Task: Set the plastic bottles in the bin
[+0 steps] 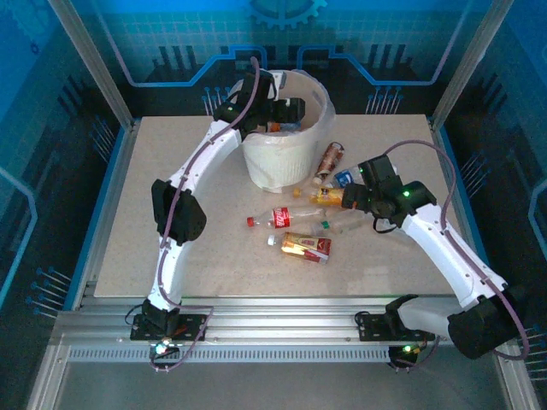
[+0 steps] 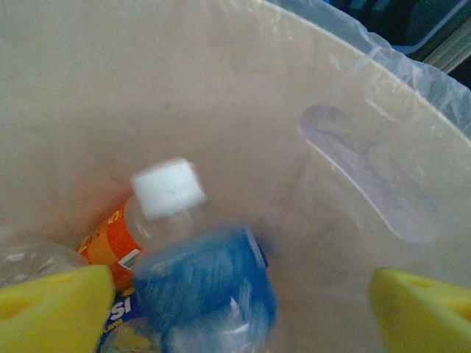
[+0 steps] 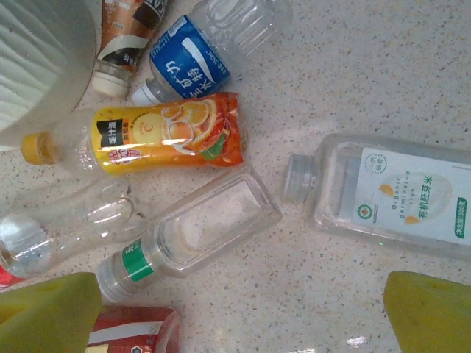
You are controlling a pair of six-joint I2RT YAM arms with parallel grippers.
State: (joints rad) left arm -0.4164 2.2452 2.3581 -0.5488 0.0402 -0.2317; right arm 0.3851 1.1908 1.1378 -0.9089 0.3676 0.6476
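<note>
White bin (image 1: 286, 158), bag-lined, stands on the far middle of the table (image 1: 171, 256); left gripper (image 1: 282, 115) hangs over its mouth, pads (image 2: 51, 309) spread wide, pinching nothing. Inside the bin a blue-label bottle (image 2: 206, 287) shows blurred between the pads, above an orange-label bottle (image 2: 110, 239); a white cap (image 2: 168, 187) sits there too, owner unclear. Judgement: bottle reads as loose of the grip; best lift straight up, clear of the liner (image 2: 412, 66), then swing away.

Right gripper (image 3: 235, 316) likewise spread and empty, hovering near-right of the bin. Square clear bottle (image 3: 199, 232), green neck band, lies nearest beneath it; take it mid-body across the flat sides, gently, since thin plastic may skid or crush. Orange-juice bottle (image 3: 169, 136), second blue-label bottle (image 3: 188, 62) and brown-label bottle (image 3: 129, 37) lie close by the bin's foot.
</note>
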